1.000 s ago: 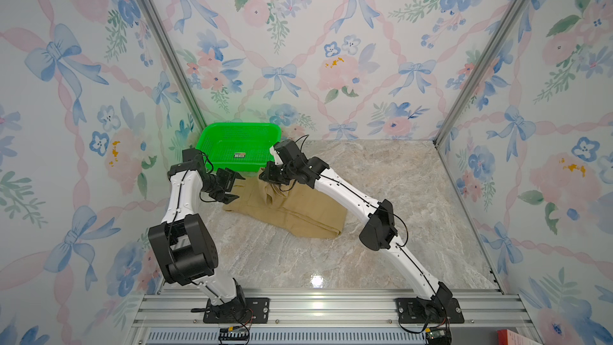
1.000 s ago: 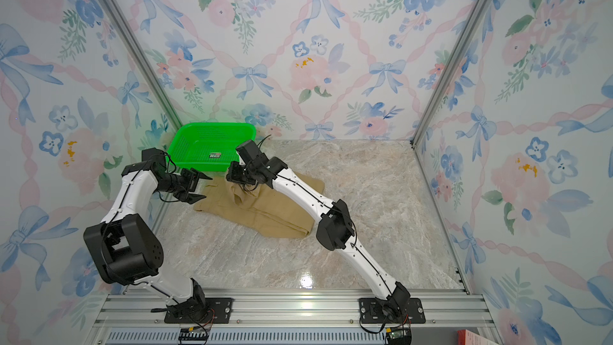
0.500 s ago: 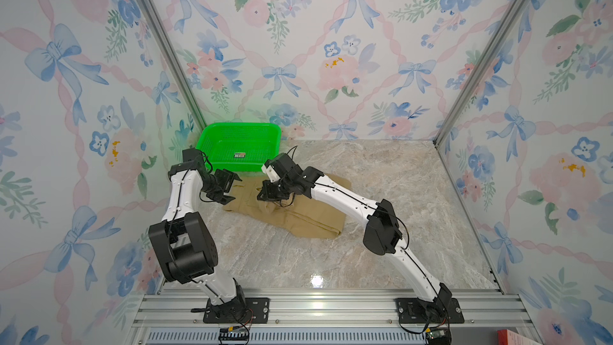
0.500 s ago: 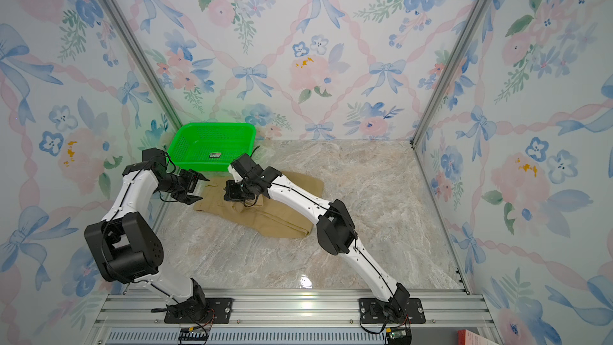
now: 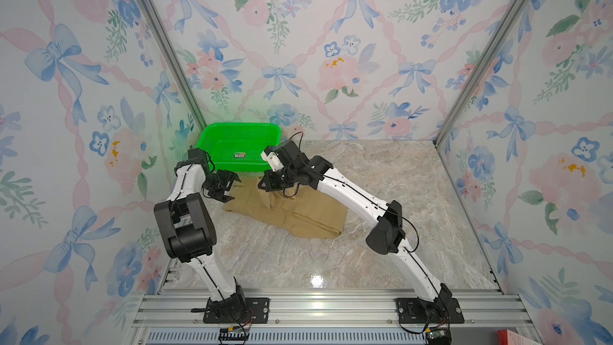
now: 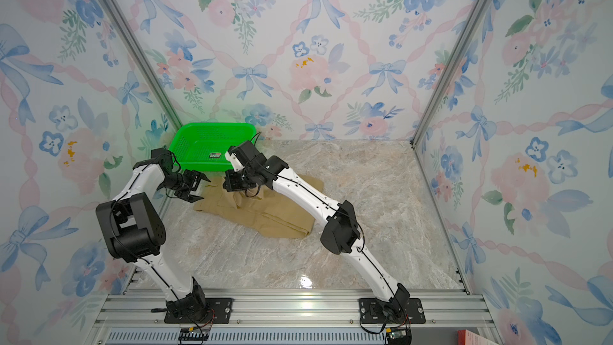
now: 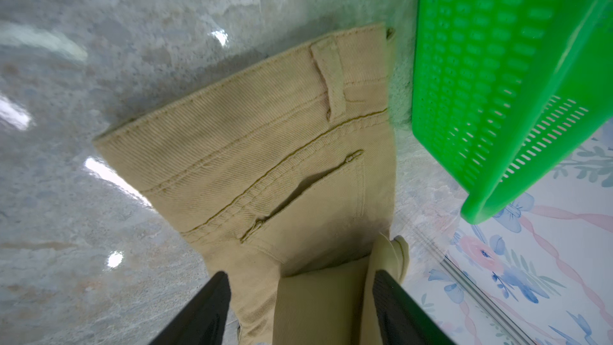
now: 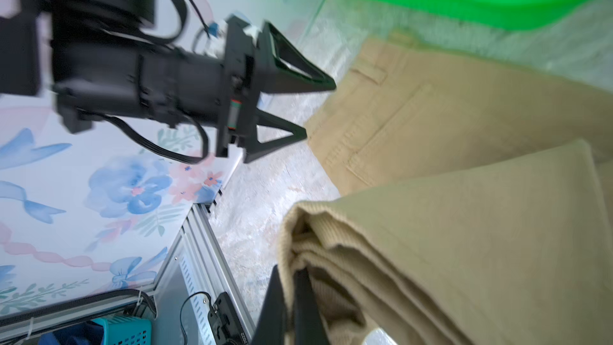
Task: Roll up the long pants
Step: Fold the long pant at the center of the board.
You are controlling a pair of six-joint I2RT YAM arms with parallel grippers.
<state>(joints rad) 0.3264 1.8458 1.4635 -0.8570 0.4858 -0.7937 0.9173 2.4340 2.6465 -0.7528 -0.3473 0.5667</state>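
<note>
Fold of long pants pinched in closed right gripper, waistband just ahead of wide-open, empty left gripper, legs trailing rightward.

Both top views: right end effector tips hidden between its body and long pants. Picture edge crops left end effector fingers. Basket label unreadably small.
</note>
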